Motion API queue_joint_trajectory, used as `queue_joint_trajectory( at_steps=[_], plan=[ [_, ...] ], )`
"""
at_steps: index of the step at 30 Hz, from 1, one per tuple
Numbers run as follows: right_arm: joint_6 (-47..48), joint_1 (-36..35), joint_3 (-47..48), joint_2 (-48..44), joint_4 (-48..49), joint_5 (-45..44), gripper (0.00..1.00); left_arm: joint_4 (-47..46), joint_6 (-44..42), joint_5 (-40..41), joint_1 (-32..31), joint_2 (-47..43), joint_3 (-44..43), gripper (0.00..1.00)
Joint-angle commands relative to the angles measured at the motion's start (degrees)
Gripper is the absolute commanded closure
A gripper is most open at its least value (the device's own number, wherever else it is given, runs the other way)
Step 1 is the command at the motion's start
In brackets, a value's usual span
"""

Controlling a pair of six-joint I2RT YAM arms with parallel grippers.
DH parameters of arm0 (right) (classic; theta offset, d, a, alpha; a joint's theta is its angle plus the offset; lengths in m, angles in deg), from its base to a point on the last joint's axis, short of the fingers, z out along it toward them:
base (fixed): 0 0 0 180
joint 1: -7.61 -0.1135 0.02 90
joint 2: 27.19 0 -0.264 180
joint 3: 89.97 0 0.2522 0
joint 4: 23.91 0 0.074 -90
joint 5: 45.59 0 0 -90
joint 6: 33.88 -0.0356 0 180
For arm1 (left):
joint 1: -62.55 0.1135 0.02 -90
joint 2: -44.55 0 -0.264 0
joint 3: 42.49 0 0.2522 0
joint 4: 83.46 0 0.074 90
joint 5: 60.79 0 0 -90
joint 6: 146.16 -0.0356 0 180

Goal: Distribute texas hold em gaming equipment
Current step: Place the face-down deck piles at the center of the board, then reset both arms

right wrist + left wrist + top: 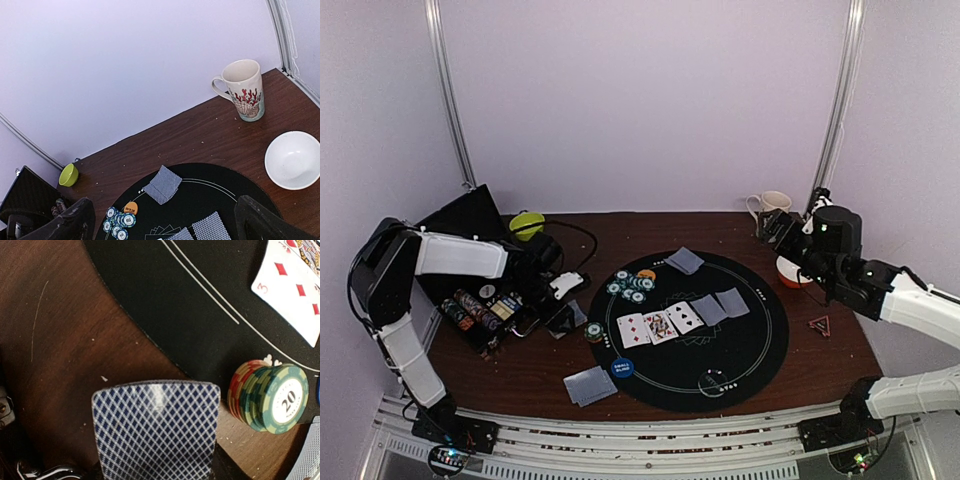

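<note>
- You're seeing three face-up cards (660, 325) and two face-down cards (708, 310) lying in a row on the black mat (760, 340).
- Teal chips (630, 286) are clustering beside an orange disc (647, 274).
- A chip stack (270, 397) is sitting at the mat's edge, near a raised lattice-backed card (157, 430).

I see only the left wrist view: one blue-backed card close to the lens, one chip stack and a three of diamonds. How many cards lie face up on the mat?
Observer: Three face-up cards lie in a row on the mat.
Operator: What is beside them?
Observer: Two face-down cards continue the row to the right.
Operator: Where is the right hand?
Observer: The right hand hangs open near the mug, off the mat.
</note>
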Motion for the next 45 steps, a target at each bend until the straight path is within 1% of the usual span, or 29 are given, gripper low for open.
queue_joint_trajectory(
  at_steps=[1,3,4,5,6,7,12,16,19,22,25,29,32,35,38,39,41,43,44,45],
  plan=[
    [5.1,0.0,3.1,1.4,-1.7,3.1,0.0,-1.5,1.9,-0.8,0.4,1.5,0.3,0.41],
    [5.4,0.0,3.4,1.5,-1.4,3.4,0.0,-1.2,1.8,-0.3,0.7,0.9,0.5,0.32],
    [5.5,0.0,3.4,1.4,-1.1,3.4,0.0,-1.0,1.5,0.1,0.7,0.6,0.5,0.25],
    [5.6,0.0,3.5,1.4,-0.8,3.5,0.0,-0.7,1.2,0.8,0.7,0.3,0.5,0.12],
    [5.7,0.1,3.5,1.4,-0.7,3.7,0.0,-0.6,0.7,1.8,0.7,0.1,0.6,0.04],
    [5.6,0.1,3.6,1.4,-0.5,3.9,0.0,-0.4,0.5,2.6,0.7,-0.1,0.5,0.02],
    [6.8,0.3,4.8,1.8,-0.7,5.7,0.0,1.1,0.6,4.5,0.8,-1.5,-1.5,0.02],
    [9.7,1.0,7.8,3.7,-2.8,8.1,0.0,3.5,0.8,6.9,0.8,-3.8,-4.5,0.02],
    [11.2,2.2,10.2,5.5,-4.4,10.8,0.0,5.0,0.7,7.4,0.8,-6.5,-7.2,0.02],
    [11.6,4.1,11.2,6.5,-4.2,13.2,0.0,4.6,0.0,6.7,0.8,-11.0,-9.3,0.02],
    [12.0,7.7,12.4,7.2,-4.2,17.2,0.0,2.8,-0.9,7.7,1.1,-15.0,-10.6,0.02],
    [11.8,11.7,13.0,6.9,-3.5,21.2,0.0,4.7,-3.3,7.5,1.3,-17.0,-12.3,0.02],
    [10.6,15.4,12.8,6.4,-2.7,24.9,0.0,3.9,-4.3,6.0,1.9,-19.1,-11.3,0.02],
    [8.7,19.9,11.5,5.6,-0.7,29.6,0.0,3.5,-5.0,6.2,2.9,-19.8,-10.0,0.02],
    [10.1,23.0,11.3,6.0,0.0,35.4,0.0,2.6,-3.1,7.3,3.9,-20.7,-9.2,0.02],
    [10.9,24.4,11.1,6.2,0.7,37.4,0.0,0.8,-1.8,7.2,5.0,-21.9,-8.4,0.02],
    [11.6,27.5,9.9,6.0,2.5,39.2,0.0,-6.3,1.4,7.5,7.7,-26.7,-4.3,0.02],
    [11.0,31.1,6.6,5.1,6.9,39.2,0.0,-17.9,5.3,8.4,12.0,-33.1,2.8,0.02],
    [11.6,32.9,4.6,4.6,9.3,38.1,0.0,-27.4,7.6,9.8,14.4,-36.3,9.0,0.02],
    [13.3,33.6,1.7,4.0,11.4,36.2,0.0,-34.0,9.6,12.4,15.9,-39.1,13.0,0.02]
  ],
)
